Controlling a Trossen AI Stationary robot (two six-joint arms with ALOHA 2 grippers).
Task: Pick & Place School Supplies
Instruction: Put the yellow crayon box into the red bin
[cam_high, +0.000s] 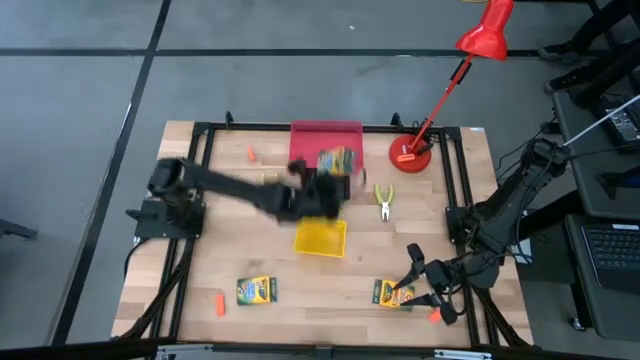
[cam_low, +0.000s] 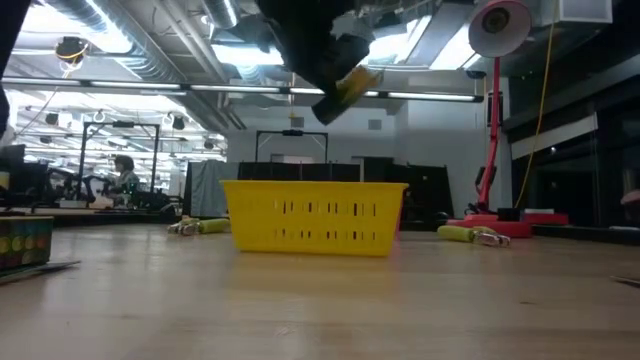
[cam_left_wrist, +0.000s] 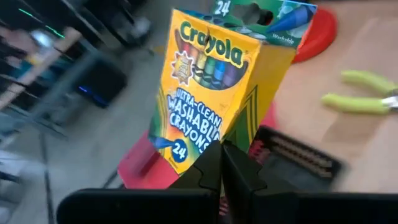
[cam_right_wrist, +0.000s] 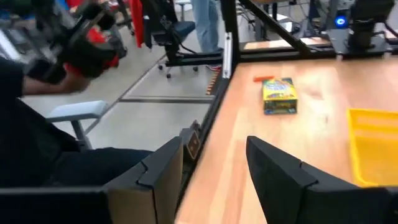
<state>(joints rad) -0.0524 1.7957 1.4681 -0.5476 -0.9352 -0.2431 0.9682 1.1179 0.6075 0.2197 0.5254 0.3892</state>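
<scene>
The left gripper (cam_high: 330, 180) is closed on a crayon box (cam_left_wrist: 214, 87), pinching its lower edge and holding it in the air over the red tray (cam_high: 325, 135), just beyond the yellow tray (cam_high: 320, 238). The right gripper (cam_high: 420, 275) has its fingers spread apart and holds nothing; it is positioned beside a second crayon box (cam_high: 392, 293), well to the right of the yellow tray. A third crayon box (cam_high: 256, 290) lies on the table (cam_high: 300, 290), near the yellow tray's front left.
</scene>
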